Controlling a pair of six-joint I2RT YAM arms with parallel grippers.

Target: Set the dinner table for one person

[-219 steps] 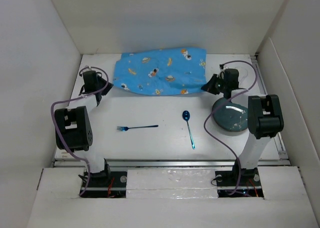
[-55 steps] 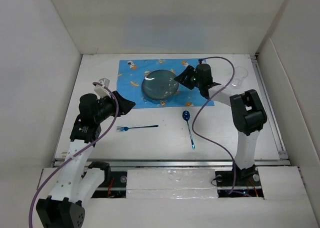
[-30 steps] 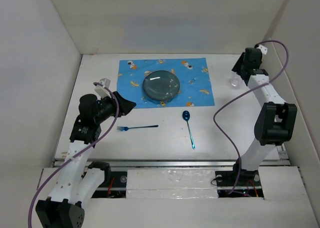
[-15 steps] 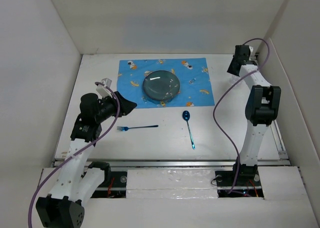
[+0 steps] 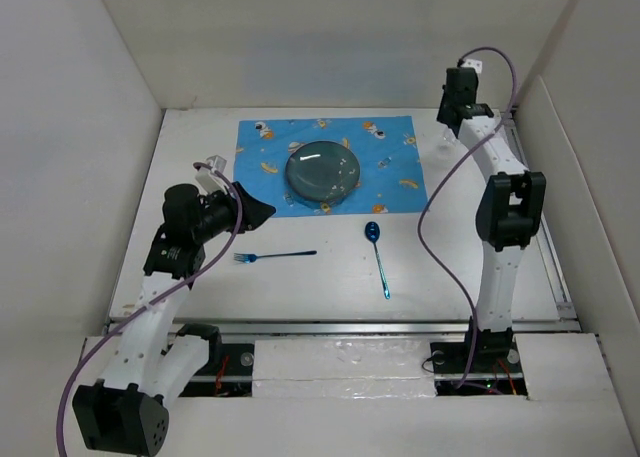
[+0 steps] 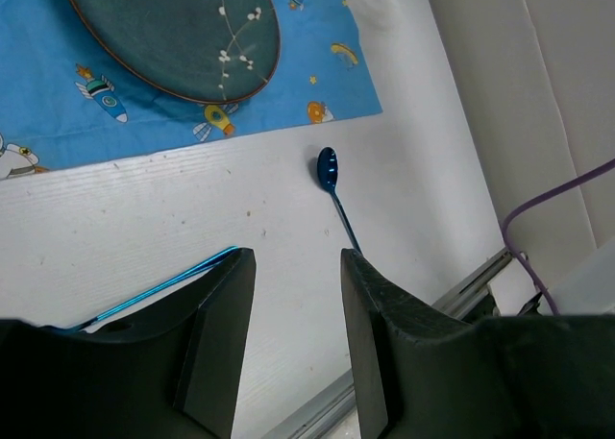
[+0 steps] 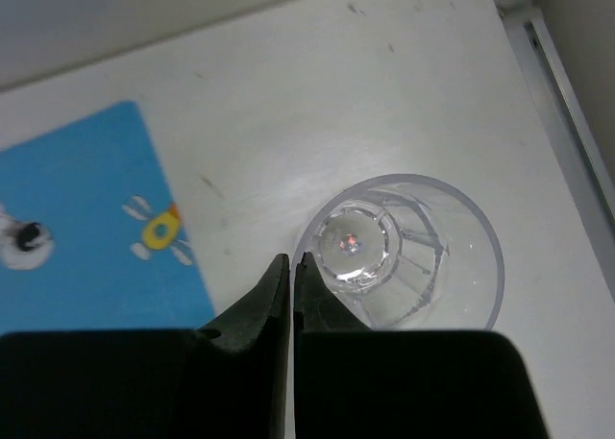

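Observation:
A dark teal plate [image 5: 323,170] rests on the blue cartoon placemat [image 5: 262,190] at the back of the dinner table [image 5: 300,297]. In front of the mat lie a blue fork [image 5: 275,255] and a blue spoon [image 5: 380,259]. My right gripper [image 7: 291,261] is shut on the near rim of a clear glass [image 7: 404,256], just right of the placemat [image 7: 86,228]. In the top view the glass shows just below the right gripper [image 5: 447,127]. My left gripper [image 6: 296,261] hangs open over the table just behind the fork [image 6: 163,285], holding nothing.
White walls close in the table on the left, back and right. A metal rail [image 5: 340,325] runs along the near edge. The right arm's purple cable [image 5: 432,202] loops over the table right of the spoon.
The right gripper has closed on the glass rim, and that arm has swung right from the placemat toward the back right corner. The left arm has moved up and to the right.

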